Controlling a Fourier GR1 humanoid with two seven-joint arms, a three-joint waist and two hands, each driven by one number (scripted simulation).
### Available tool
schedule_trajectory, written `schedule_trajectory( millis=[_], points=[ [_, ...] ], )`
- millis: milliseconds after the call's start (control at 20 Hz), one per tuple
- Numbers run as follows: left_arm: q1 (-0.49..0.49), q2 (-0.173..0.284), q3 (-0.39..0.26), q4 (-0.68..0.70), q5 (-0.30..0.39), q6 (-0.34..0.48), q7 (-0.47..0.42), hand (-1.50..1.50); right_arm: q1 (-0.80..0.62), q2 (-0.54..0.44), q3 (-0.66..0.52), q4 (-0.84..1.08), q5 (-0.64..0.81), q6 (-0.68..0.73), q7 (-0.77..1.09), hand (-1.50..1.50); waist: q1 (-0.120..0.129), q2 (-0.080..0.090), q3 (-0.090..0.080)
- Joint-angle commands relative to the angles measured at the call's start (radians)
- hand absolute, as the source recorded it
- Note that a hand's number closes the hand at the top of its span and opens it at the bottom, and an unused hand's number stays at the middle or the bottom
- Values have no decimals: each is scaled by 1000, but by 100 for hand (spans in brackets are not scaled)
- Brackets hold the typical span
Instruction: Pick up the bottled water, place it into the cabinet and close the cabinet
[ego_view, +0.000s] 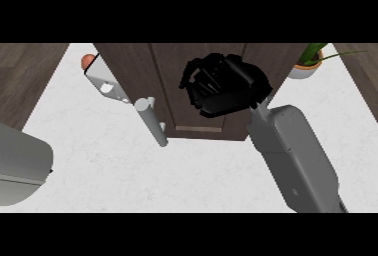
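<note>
Cabinet (199, 90) of dark wood fills the top middle of the head view, its lower edge running across the pale speckled surface (148, 175), with a lighter strip near that edge. Right hand (221, 85) sits over the cabinet front, fingers curled in a tight bunch; whether they hold anything is hard to tell, since the hand hides whatever lies under it. Bottled water does not show anywhere plainly, and no label or writing can be read. A grey bar handle (153, 121) slants from the cabinet's left side down toward its lower edge, its long axis tilted. Left of it lies a white object with an orange tip (100, 75). A potted plant (310, 62) stands at the cabinet's right. A grey rounded body (22, 170) enters at the left edge. Open surface spreads below the cabinet, between that body and the right forearm (295, 155).
</note>
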Motion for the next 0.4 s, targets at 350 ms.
schedule_trajectory(
  millis=[350],
  points=[
    [-15,0,-2,-35,36,17,64,-150,-155,44,-16,143,-52,-17,-8,150,39,34,-18]
  ],
)
